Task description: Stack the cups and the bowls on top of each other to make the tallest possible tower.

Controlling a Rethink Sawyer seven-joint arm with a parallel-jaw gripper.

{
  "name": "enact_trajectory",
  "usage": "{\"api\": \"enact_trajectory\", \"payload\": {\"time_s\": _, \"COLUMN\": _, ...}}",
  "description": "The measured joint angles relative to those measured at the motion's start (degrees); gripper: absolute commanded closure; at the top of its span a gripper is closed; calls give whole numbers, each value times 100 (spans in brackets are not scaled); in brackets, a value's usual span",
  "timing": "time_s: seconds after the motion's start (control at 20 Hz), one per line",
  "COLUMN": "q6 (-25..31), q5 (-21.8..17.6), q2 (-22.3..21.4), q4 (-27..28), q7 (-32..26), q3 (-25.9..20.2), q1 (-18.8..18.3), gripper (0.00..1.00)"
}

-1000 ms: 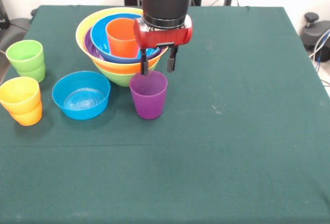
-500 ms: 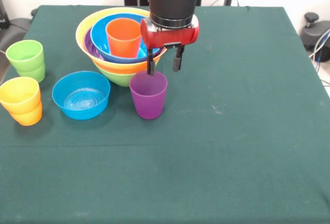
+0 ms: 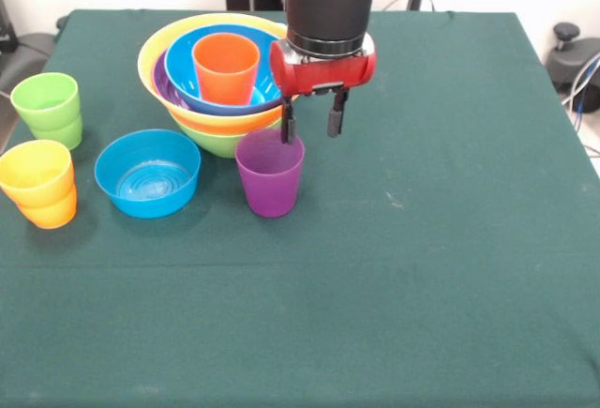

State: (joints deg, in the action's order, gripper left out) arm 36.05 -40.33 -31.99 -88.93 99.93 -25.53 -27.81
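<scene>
No readable text, labels, brand marks, nos. or signs anywhere in the front view: cups, bowls, green desk cloth and the red/black arm all plain.
</scene>
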Motion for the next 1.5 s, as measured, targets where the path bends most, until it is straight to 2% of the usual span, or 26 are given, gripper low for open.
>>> {"api": "enact_trajectory", "payload": {"time_s": 0.7, "q6": -154, "q5": 0, "q2": 273, "q4": 2, "q7": 0, "q3": 166, "q1": 141, "gripper": 0}}
{"api": "enact_trajectory", "payload": {"time_s": 1.5, "q6": -416, "q5": 17, "q2": 393, "q4": 4, "q7": 0, "q3": 257, "q1": 135, "gripper": 0}}
